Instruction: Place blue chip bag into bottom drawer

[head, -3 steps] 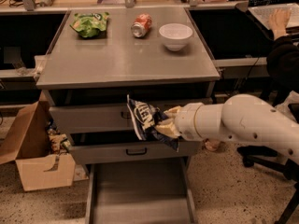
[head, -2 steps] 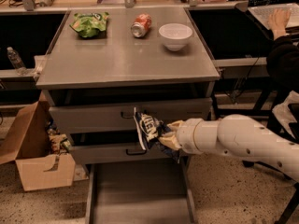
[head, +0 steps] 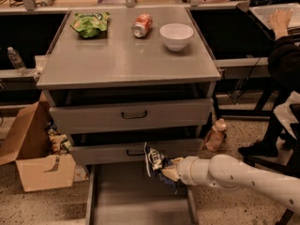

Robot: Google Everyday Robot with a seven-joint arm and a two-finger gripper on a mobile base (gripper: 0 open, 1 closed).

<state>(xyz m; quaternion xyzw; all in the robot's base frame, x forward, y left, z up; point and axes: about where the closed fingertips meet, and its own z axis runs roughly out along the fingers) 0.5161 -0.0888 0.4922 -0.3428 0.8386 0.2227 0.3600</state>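
Gripper: clamping the blue chip bag by its lower right edge. Bag is standing upright, jutting up and left of the gripper; bottom drawer is lying open directly beneath both.

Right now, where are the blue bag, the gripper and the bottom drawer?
blue bag (head: 153, 159), camera view, on its crinkled middle.
gripper (head: 169, 170), camera view, between its fingertips, shut on the bag above the drawer.
bottom drawer (head: 131, 198), camera view, on its bare floor.
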